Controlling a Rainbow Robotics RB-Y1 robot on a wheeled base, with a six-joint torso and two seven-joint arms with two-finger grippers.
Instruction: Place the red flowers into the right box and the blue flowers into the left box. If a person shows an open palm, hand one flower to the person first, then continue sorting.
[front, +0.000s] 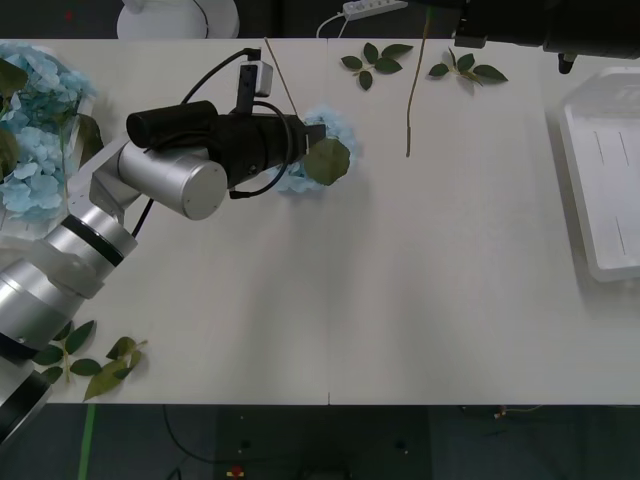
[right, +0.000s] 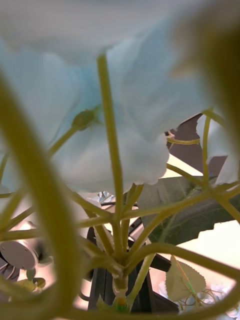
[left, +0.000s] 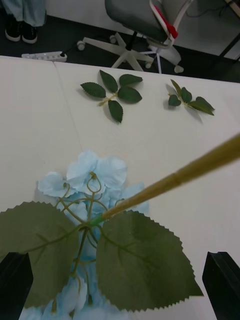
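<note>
A blue flower (front: 325, 135) lies on the white table with its pale head and two big green leaves (left: 140, 260) spread out. Its tan stalk (left: 200, 167) angles up from it. My left gripper (front: 318, 148) hovers right over this flower, open, with a black finger (left: 15, 282) on each side (left: 120, 260). The left box (front: 12, 232) at the far left holds several blue flowers (front: 35, 130). Near the right edge sits the right box (front: 605, 180). In the right wrist view, blue petals (right: 125, 100) and green stems press close to the camera. The right arm (front: 540, 25) stays at the far right. Red flowers are out of view.
The thin stalk (front: 413, 95) at the back centre hangs from the flower my right gripper holds. Leaf sprigs rest at the back (front: 375, 58), further right (front: 468, 68) and at the front left corner (front: 85, 360). A power strip (front: 375, 8) and an office chair (left: 145, 20) stand beyond the table.
</note>
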